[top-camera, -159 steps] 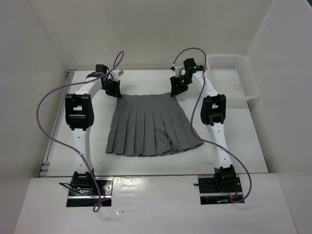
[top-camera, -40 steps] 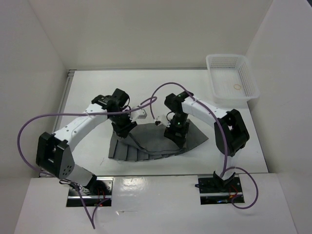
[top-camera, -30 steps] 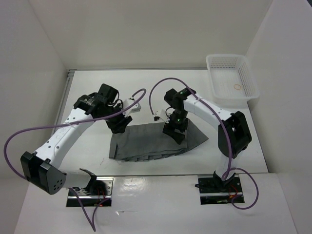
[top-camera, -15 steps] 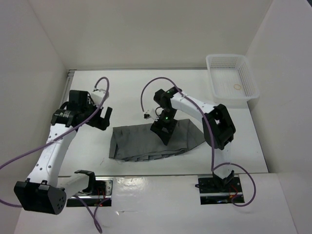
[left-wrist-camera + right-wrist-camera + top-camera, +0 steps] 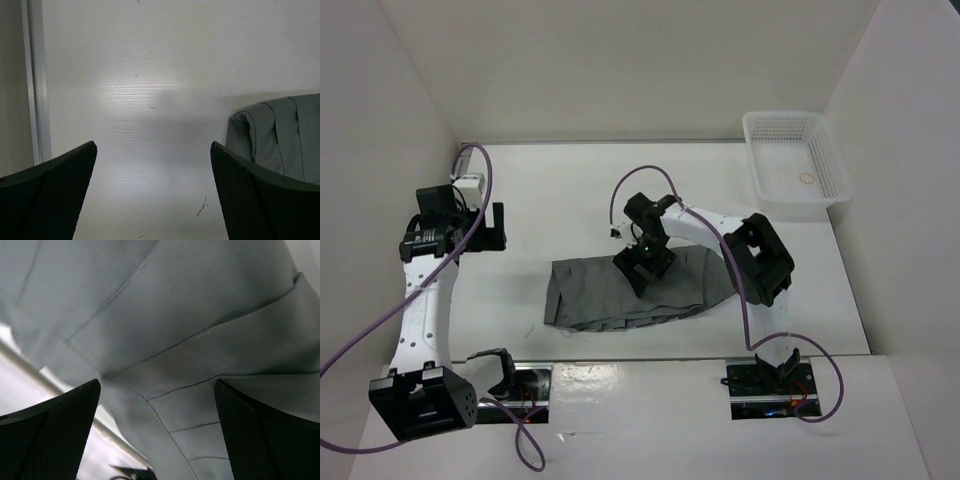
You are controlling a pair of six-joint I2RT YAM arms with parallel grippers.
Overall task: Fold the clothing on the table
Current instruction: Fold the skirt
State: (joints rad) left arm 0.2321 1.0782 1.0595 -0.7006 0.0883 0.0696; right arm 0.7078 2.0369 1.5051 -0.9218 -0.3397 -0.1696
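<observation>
White plastic mesh basket [image 5: 798, 205] on table [image 5: 570, 190], far right corner, upright, open top, close to right wall. Small tan ring [image 5: 806, 178] flat on basket floor, right of centre; too small to tell what kind. Thin dark thread-like scrap [image 5: 202, 206] loose on table, near front left.

One skirt [image 5: 610, 290]; one basket [image 5: 754, 160]; two claws: left claw [image 5: 153, 143], right claw [image 5: 157, 382].

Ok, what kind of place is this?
Probably a robotics lab test cell: a matte white table boxed in by plain white walls, with a grey skirt and a mesh basket laid out on it.
</observation>
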